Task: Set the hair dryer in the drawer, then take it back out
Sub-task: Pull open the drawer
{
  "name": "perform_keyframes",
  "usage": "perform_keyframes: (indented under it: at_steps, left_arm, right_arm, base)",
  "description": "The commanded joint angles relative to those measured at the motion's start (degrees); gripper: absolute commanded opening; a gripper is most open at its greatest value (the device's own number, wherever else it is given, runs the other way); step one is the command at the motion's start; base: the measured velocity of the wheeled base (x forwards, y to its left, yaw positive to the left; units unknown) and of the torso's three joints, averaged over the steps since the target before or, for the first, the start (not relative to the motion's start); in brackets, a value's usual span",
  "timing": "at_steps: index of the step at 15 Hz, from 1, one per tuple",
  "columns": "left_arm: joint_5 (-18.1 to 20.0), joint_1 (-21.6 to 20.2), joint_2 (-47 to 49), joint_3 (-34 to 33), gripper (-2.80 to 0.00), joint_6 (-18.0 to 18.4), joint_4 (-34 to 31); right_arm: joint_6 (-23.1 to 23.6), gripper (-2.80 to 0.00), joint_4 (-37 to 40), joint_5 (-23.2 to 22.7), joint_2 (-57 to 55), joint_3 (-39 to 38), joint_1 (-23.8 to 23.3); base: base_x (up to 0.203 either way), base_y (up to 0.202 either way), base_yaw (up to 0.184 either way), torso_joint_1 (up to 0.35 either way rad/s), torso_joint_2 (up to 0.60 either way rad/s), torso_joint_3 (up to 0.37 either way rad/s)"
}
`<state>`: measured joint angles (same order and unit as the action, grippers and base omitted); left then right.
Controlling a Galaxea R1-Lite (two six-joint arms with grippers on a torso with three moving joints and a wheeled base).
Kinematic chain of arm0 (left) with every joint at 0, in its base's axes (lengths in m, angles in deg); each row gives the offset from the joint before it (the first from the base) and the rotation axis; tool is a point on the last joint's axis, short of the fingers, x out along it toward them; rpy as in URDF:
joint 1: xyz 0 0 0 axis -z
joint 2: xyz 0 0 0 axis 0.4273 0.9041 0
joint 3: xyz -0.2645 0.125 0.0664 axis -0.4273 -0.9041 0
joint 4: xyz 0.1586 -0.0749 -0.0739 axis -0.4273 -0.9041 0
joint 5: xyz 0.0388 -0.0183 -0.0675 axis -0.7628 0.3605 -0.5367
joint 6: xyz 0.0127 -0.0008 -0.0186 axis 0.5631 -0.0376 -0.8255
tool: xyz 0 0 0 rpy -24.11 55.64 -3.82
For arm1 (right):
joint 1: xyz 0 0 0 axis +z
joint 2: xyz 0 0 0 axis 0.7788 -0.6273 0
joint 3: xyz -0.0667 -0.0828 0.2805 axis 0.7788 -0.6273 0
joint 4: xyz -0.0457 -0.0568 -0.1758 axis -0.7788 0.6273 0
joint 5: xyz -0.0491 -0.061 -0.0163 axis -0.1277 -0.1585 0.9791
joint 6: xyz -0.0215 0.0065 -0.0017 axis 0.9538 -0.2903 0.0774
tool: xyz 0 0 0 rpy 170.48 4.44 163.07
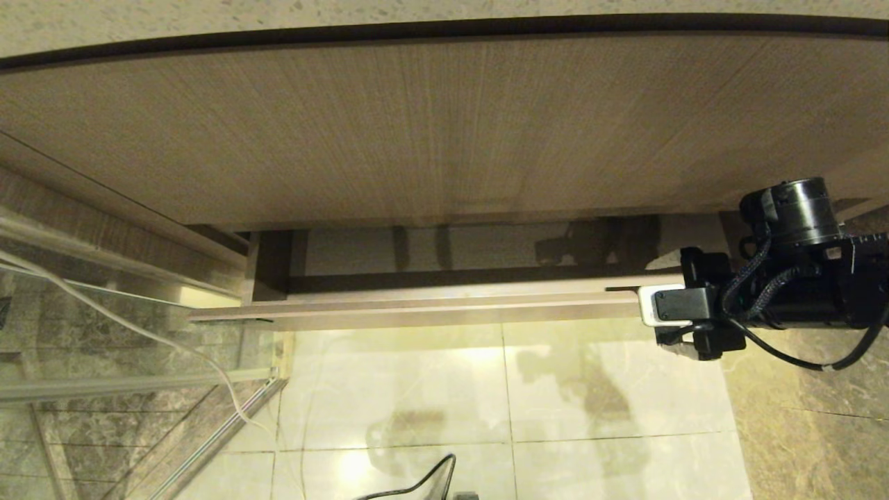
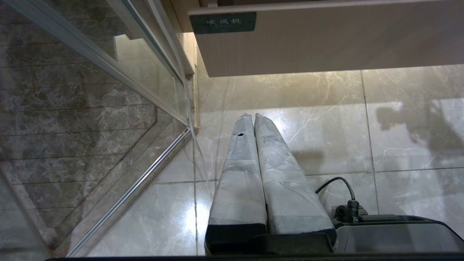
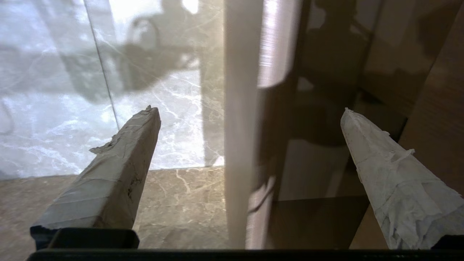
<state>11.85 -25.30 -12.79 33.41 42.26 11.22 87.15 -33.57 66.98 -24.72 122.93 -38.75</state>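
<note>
Right tool (image 3: 250, 116) (taped fingers spread) straddles wood-grain drawer (image 3: 239, 119) front.

drawer (image 1: 417, 312): pale wood grain, matt, smooth front edge
panel (image 1: 417, 125): wood-grain laminate, matt, fine lines seen
floor (image 1: 417, 389): marble-look tile, glossy, reflections carried
glass partition (image 2: 119, 87): clear glass, framed in bright metal
left gripper (image 2: 252, 116) fingers (image 2: 239, 159): wrapped in pale tape, wrinkled
right gripper (image 3: 250, 110) fingers (image 3: 119, 174): wrapped in pale tape, frayed at the tips

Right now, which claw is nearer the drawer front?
Right. The right claw is open astride the drawer front at its right end. The left claw is shut, hanging over the floor tiles, apart from the drawer.
</note>
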Motion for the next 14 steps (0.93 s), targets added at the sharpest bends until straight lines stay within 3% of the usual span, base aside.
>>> perform_keyframes:
  at_steps: [1,6,14]
  left_arm:
    - [0.0,0.0,0.0,0.0,-2.80,0.0,0.0]
    - [0.0,0.0,0.0,0.0,-2.80,0.0,0.0]
    - [0.0,0.0,0.0,0.0,-2.80,0.0,0.0]
  right_arm:
    - [0.1,0.00,-0.1,0.0,1.6,-2.0,0.7]
    - [-3.7,0.00,-3.0,0.0,-1.7,-0.8,0.9]
    - [-4.2,0.00,-2.3,0.6,-3.3,-1.3,1.0]
  base:
    - [0.000,0.000,0.000,0.000,0.00,0.000]
    - [0.000,0.000,0.000,0.000,0.00,0.000]
    - [0.000,0.000,0.000,0.000,0.00,0.000]
